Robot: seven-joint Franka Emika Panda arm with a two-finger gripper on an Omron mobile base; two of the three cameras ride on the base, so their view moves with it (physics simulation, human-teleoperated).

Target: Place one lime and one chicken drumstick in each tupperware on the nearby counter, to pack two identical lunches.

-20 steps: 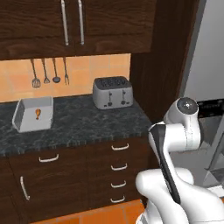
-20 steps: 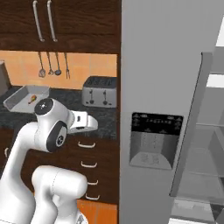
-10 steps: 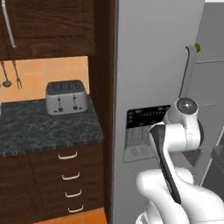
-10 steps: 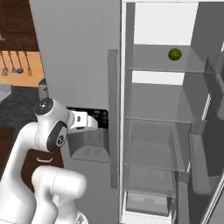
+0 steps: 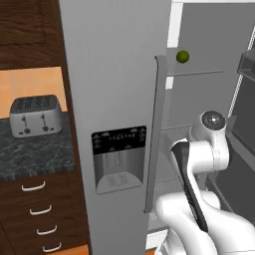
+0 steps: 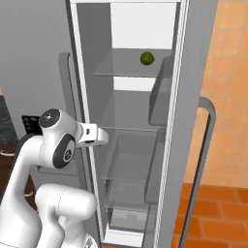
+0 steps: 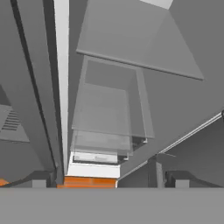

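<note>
A green lime (image 6: 147, 58) lies alone on the upper glass shelf of the open fridge, and it also shows past the closed door's edge (image 5: 183, 56). My gripper (image 7: 107, 181) is open with nothing between its dark fingertips (image 7: 39, 180), and it looks down along the lower shelves. The white hand (image 6: 95, 136) points into the fridge at mid height, well below the lime. A strip of the dark marbled counter (image 5: 30, 154) lies at the far left. The tupperware and the chicken drumstick are out of view.
The fridge's left door is closed, with a dispenser panel (image 5: 119, 159) and a long handle (image 5: 157, 134). Its right door (image 6: 193, 121) is swung open. Glass shelves (image 6: 131, 70) and a clear drawer (image 7: 105, 131) fill the inside. A silver toaster (image 5: 35, 115) stands on the counter.
Both base views have swung right, from the counter with a tray and toaster to the open fridge: the camera moved. The gripper has stayed open.
</note>
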